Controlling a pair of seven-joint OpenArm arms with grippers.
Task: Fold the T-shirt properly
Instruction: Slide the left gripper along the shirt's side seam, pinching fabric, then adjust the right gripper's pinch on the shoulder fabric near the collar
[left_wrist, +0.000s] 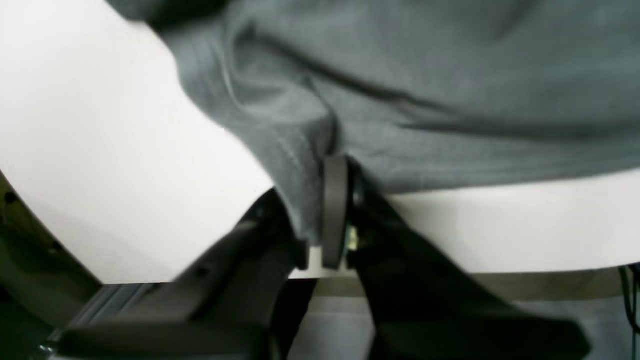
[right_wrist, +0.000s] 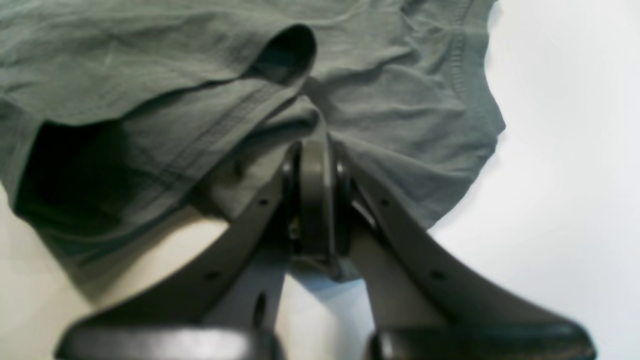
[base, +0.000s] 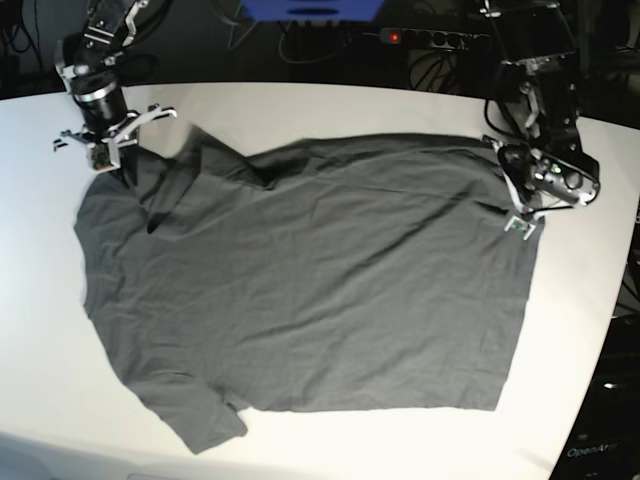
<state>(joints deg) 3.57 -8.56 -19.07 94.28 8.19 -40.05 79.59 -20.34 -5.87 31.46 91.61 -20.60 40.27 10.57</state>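
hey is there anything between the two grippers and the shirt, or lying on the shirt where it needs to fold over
Nothing visible. Both are already shut on the T-shirt: the left gripper pinches its edge, the right gripper pinches bunched fabric near a sleeve. In the base view no object lies on the spread shirt or on the white table around it.

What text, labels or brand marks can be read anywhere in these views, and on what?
"OpenArm" (cut off at the frame edge): pale lettering on the dark equipment below the table edge, base view.
T-shirt: no print or readable label visible.
Both wrist views: no text.
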